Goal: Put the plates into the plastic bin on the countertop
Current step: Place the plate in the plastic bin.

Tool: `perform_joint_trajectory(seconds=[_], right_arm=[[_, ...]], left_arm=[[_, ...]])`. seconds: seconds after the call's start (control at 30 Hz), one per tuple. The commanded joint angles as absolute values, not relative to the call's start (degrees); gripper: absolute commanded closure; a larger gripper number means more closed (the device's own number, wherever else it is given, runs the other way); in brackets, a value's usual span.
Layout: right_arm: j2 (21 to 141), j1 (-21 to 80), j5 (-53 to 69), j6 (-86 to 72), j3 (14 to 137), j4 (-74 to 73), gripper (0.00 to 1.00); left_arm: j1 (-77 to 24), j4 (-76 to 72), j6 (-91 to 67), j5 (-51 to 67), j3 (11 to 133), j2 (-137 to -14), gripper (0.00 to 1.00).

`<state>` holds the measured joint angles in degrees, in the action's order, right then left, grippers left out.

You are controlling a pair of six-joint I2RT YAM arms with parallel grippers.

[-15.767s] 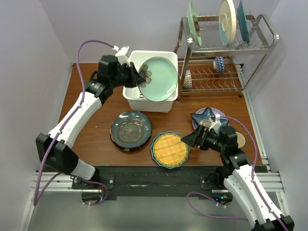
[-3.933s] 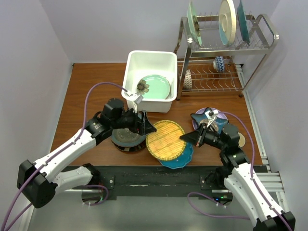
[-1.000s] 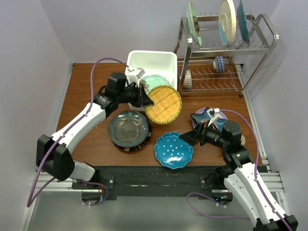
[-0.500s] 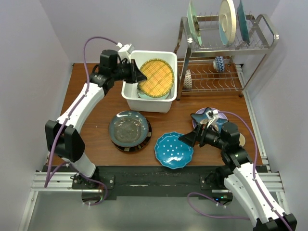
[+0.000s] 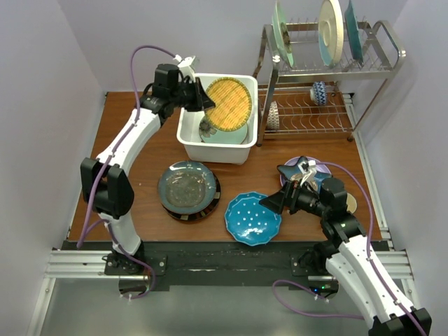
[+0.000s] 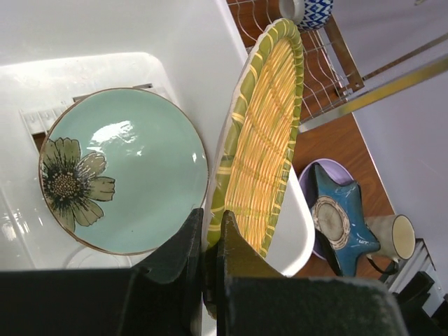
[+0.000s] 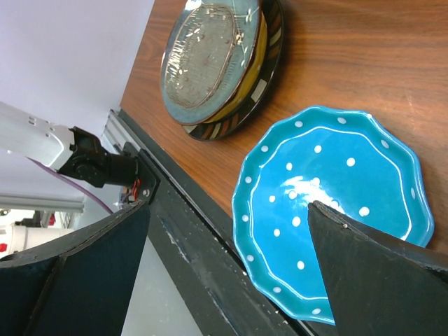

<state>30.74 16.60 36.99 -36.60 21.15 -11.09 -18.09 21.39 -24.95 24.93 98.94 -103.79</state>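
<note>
Over the plastic bin [image 5: 210, 150] at the back of the countertop [image 5: 133, 133], the left gripper [image 5: 203, 103] is clamped tight on the rim of the yellow striped plate [image 5: 227, 100], fingers pinching its near edge. The plate stands almost on edge, tilted, and reaches away from the gripper across the bin towards the wall nearest the wire rack [image 5: 315, 105]. In the left wrist view its striped face turns away from the mint flower plate [image 6: 126, 168], which lies flat on the bin floor just beside and below it. The release seems to turn on that lean: the plate likely has to tip down onto the mint one and not ride the bin's rack-side wall, which its far rim comes close to. The left arm is plainly the nearer one. The right gripper [image 5: 271, 203] hovers well apart, jaws spread wide and holding nothing, above the blue dotted plate [image 5: 252, 218] near the front rail.
</note>
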Motion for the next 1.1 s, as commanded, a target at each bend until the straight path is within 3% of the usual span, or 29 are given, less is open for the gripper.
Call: perform_joint_trajectory(seconds=[0.0, 0.97, 1.07], right_arm=[[30.76, 16.79, 37.79, -36.3, 21.27, -8.88, 0.01], [29.79, 16.79, 37.62, -36.39, 19.51, -10.11, 0.02], [29.71, 16.79, 37.71, -36.47, 19.25, -10.02, 0.02]], left_arm=[[-17.58, 19.68, -25.75, 23.38, 105.02, -106.69, 1.0], [-17.4, 24.34, -24.7, 25.93, 108.37, -118.12, 1.0], [-17.4, 26.35, -24.35, 25.41, 109.33, -119.17, 0.93]])
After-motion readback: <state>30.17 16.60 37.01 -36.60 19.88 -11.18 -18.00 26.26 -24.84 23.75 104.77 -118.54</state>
